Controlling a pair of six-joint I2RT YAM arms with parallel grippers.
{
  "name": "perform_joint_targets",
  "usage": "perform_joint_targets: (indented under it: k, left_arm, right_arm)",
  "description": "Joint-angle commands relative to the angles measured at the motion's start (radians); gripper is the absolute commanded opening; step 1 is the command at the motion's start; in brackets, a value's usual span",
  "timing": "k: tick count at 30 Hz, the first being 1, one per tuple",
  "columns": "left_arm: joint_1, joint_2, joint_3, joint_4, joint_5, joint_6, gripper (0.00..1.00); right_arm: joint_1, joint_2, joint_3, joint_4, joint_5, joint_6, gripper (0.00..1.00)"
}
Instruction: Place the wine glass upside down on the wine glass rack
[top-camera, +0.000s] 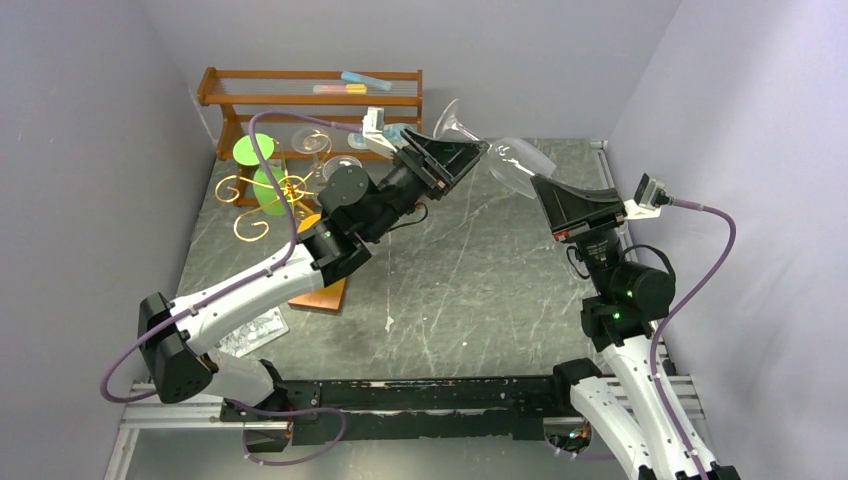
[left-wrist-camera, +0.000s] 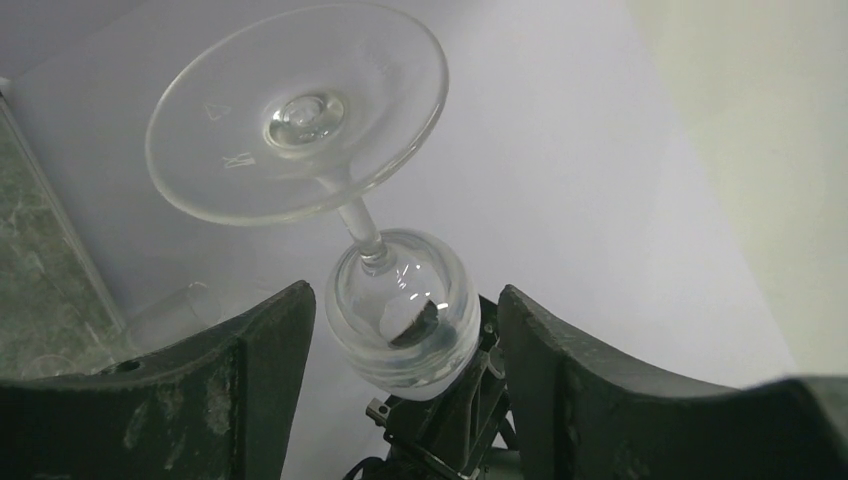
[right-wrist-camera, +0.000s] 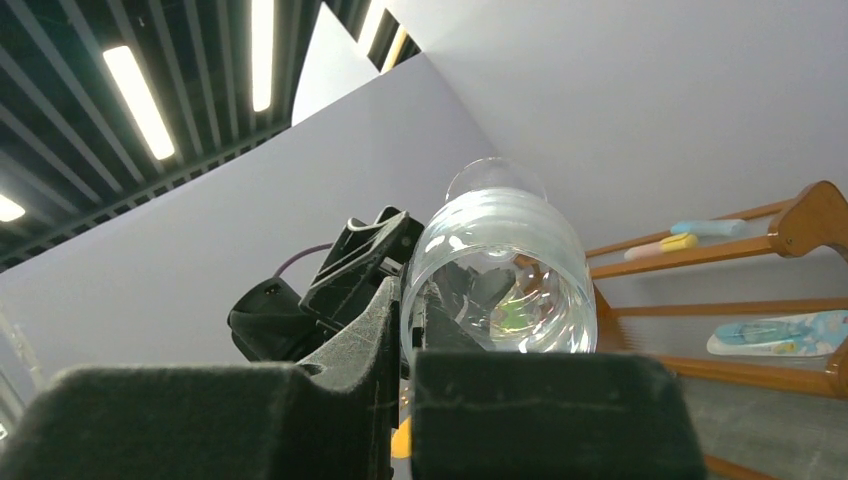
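The clear wine glass (top-camera: 512, 162) is held in the air, tilted, over the back of the table, with its foot (top-camera: 458, 120) toward the back wall. My right gripper (top-camera: 545, 188) is shut on the rim of its bowl (right-wrist-camera: 500, 250), one finger inside and one outside. My left gripper (top-camera: 468, 152) is open, and its fingers (left-wrist-camera: 250, 370) stand on either side of the bowl (left-wrist-camera: 400, 320) near the stem without touching it. The gold wire rack (top-camera: 262, 192) stands at the back left, and my left arm partly hides its copper-brown base (top-camera: 325, 293).
A brown wooden shelf unit (top-camera: 310, 95) stands against the back wall with small items on top and other glasses on the gold wire rack in front of it. Two green discs (top-camera: 250, 150) sit by the rack. A clear plastic piece (top-camera: 252, 330) lies near the left arm's base.
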Motion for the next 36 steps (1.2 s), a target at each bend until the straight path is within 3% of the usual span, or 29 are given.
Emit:
perform_joint_targets:
  k: [1,6,13,18,24,27,29,33,36]
  left_arm:
    - [-0.044,0.014,0.016,0.111,-0.181,0.068,0.67]
    - [-0.069,0.03,0.016,0.154,-0.264,0.109,0.59]
    - [-0.071,0.049,0.024,0.188,-0.263,0.1,0.46]
    - [-0.071,0.052,0.017,0.206,-0.246,0.079,0.34]
    - [-0.071,0.058,0.007,0.251,-0.204,0.115,0.06]
    - [-0.071,0.049,0.005,0.268,-0.188,0.186,0.05]
    - [-0.071,0.034,-0.002,0.285,-0.176,0.276,0.05]
    - [-0.071,-0.013,-0.011,0.267,-0.168,0.48,0.05]
    - [-0.071,-0.043,-0.009,0.221,-0.157,0.65,0.05]
  right_arm:
    - [0.0,-0.01,-0.009,0.087,-0.014,0.032,0.0]
    - [-0.001,-0.012,-0.015,0.102,-0.027,0.053,0.0]
    - [0.0,-0.01,-0.02,0.106,-0.056,0.064,0.0]
    - [-0.001,-0.008,-0.031,0.114,-0.066,0.076,0.0]
    - [-0.001,-0.002,-0.037,0.111,-0.079,0.082,0.0]
    - [-0.001,-0.011,-0.03,0.067,-0.076,0.072,0.0]
    - [-0.001,-0.024,-0.014,0.0,-0.065,0.053,0.15]
    - [-0.001,-0.066,0.012,-0.153,-0.02,-0.015,0.53]
    - [0.0,-0.093,0.045,-0.297,0.021,-0.074,0.67]
